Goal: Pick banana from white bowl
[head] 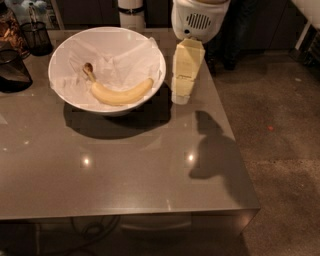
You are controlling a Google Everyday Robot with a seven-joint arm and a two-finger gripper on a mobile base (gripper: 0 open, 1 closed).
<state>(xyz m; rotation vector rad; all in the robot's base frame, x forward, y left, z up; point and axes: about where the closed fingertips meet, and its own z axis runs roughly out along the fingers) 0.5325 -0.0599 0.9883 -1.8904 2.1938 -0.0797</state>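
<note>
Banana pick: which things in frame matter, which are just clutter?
Job: banana, in the white bowl; end effector, hanging just right of the bowl.
Lying about: dark glass container and mesh cup at the left edge of the table; white cylinder behind the bowl.

So the banana [121,93] is lying curved in the white bowl [100,30], on crumpled white paper [120,62], brown stem end pointing up toward the left. The bowl sits at the back of a grey table [125,170], kinda glossy. The gripper [180,96] hangs pointing down just beside the bowl's right rim, outside it, tip well above the tabletop, with the white arm housing [200,20] right above. It throws a dark shadow [215,150] on the table's right side. Some dark containers [12,72] are off at the left edge.
</note>
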